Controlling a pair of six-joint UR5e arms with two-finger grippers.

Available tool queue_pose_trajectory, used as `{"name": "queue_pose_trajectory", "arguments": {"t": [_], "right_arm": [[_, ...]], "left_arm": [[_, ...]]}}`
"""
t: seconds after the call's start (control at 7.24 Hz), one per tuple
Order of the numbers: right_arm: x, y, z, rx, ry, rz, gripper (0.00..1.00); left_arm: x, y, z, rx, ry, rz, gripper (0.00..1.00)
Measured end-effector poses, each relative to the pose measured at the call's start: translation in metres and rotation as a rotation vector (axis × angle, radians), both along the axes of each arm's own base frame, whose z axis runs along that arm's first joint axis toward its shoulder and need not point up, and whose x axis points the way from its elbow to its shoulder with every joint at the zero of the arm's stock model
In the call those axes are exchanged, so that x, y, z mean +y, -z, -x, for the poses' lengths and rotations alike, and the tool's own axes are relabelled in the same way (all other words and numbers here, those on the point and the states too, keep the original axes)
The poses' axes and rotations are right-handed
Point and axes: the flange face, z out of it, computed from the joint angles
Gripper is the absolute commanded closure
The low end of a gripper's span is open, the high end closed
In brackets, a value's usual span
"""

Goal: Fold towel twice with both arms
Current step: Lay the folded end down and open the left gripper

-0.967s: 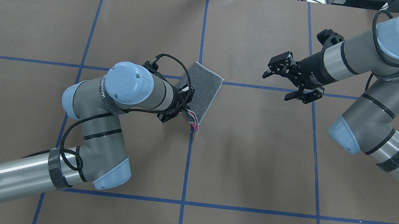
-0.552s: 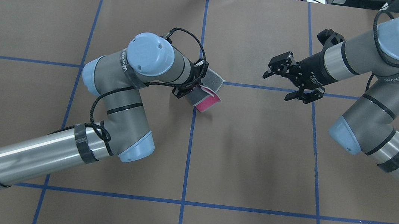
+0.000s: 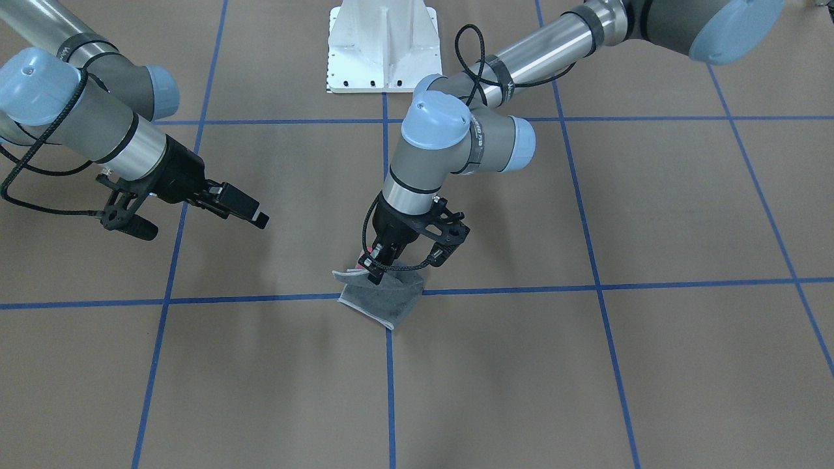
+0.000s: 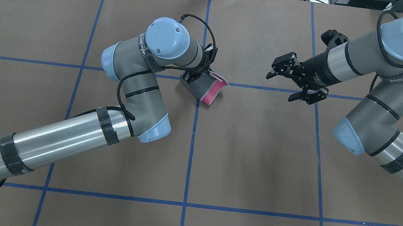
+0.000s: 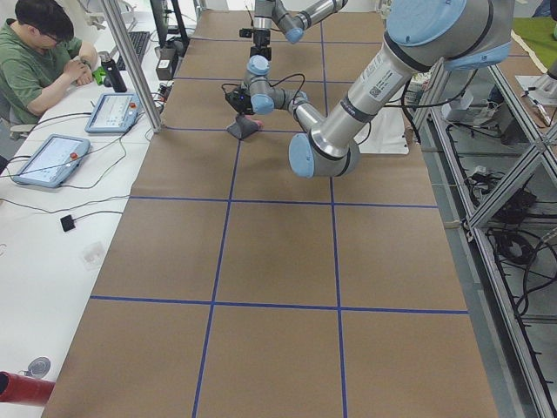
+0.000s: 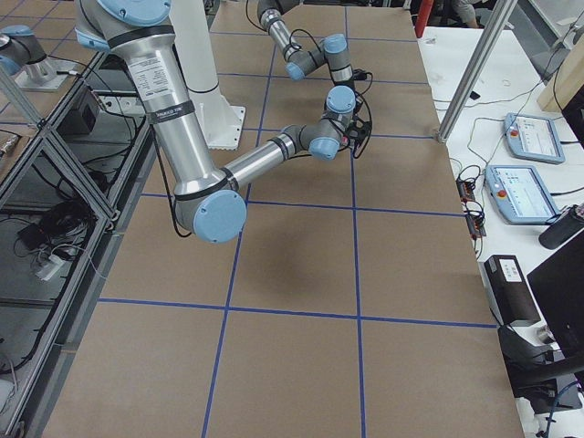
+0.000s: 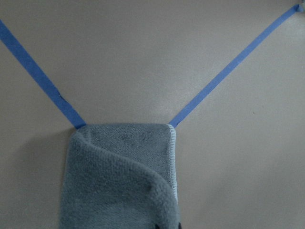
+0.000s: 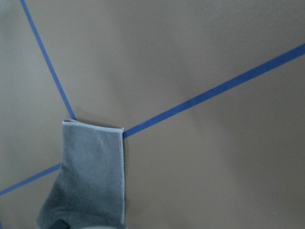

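- Terry cloth, grey side out, sits at the crossing of the blue tape lines (image 4: 191, 146) on the far half of the desk (image 4: 257, 153): this is the towel (image 4: 197, 88), bunched up, not flat.
- One fold looks done. The right wrist view shows a narrow grey strip with a stitched border, not a full square.
- My judgement is that the second fold is in progress. The left pincer (image 3: 373, 266) is clenched on an upper edge of the cloth and holds it raised above the lower layer. A curl of the pink face (image 4: 211, 96) shows at the side nearer the robot.
- What remains is laying the lifted end down on the rest, squaring the edges and letting go.
- The right pincer (image 4: 278, 87) hangs released, jaws spread, well apart from the towel and holding nothing.
- The left wrist covers the grip itself in the overhead view, and the left wrist view cuts off the cloth at its bottom edge. How much of the edge is pinched is unclear.
- The number of layers under the raised flap is probably two, though no view shows the stack edge-on.
- Both side views show the towel too small to judge its shape.
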Motion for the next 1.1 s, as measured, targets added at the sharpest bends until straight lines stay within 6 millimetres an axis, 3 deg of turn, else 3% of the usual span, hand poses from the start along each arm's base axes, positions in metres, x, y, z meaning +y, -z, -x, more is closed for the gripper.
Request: {"name": "queue_pose_trajectory", "arguments": {"t": [0.83, 0.97, 1.1], "right_arm": [[0.000, 0.000, 0.000, 0.000, -0.001, -0.001, 0.00], [0.000, 0.000, 0.000, 0.000, -0.001, -0.001, 0.00], [0.000, -0.001, 0.000, 0.000, -0.001, -0.001, 0.00]], "left_arm": [[-0.012, -0.017, -0.011, -0.008, 0.006, 0.004, 1.00], [-0.016, -0.016, -0.009, -0.007, 0.011, 0.003, 0.87], [-0.019, -0.014, -0.006, -0.006, 0.016, 0.002, 0.01]]}}
